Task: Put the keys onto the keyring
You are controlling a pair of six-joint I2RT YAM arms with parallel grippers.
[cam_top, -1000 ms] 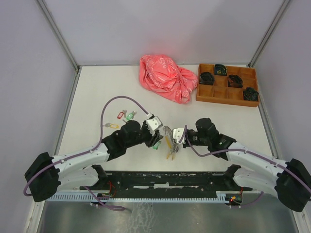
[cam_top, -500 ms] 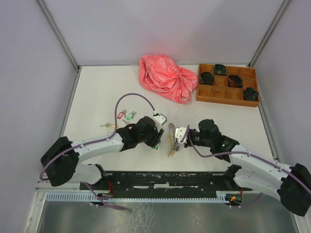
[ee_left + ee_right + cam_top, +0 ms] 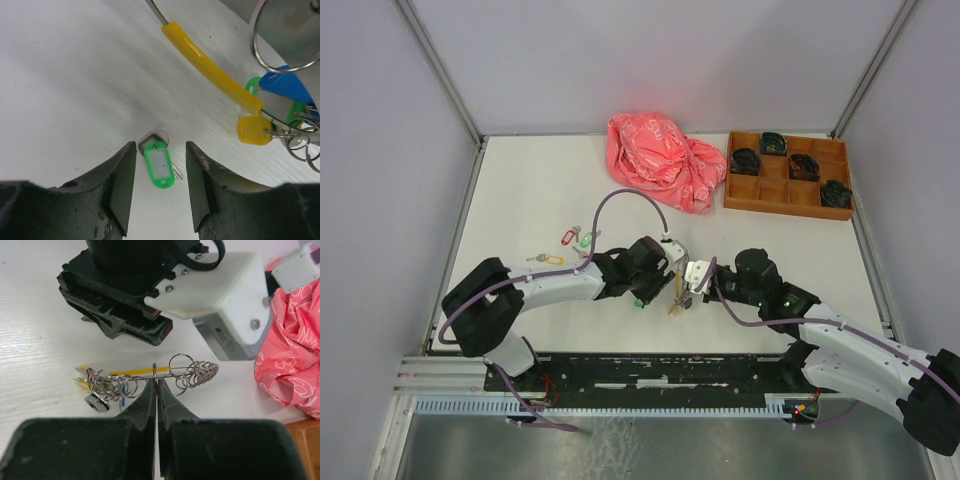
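A key with a green tag (image 3: 160, 167) lies flat on the table, in line with the gap of my open left gripper (image 3: 160, 146), which hovers over it without touching; from above this key (image 3: 640, 302) sits just below the left gripper (image 3: 648, 288). My right gripper (image 3: 157, 381) is shut on the wire of the keyring (image 3: 165, 371), holding it up on edge beside the left gripper. The keyring's yellow band (image 3: 210, 75) crosses the left wrist view, with a blue tag (image 3: 287, 87) hanging on it. Red (image 3: 566, 238), green (image 3: 586, 239) and yellow (image 3: 553, 260) tagged keys lie further left.
A crumpled pink bag (image 3: 660, 160) lies at the back centre. Right of it stands an orange compartment tray (image 3: 788, 193) with small black bundles. The left arm's purple cable (image 3: 620, 195) arches over the table. White walls enclose the table's sides and back.
The left arm has lowered its gripper beside the keyring and over the green-tagged key. Its jaws have widened slightly. The right gripper still holds the keyring.
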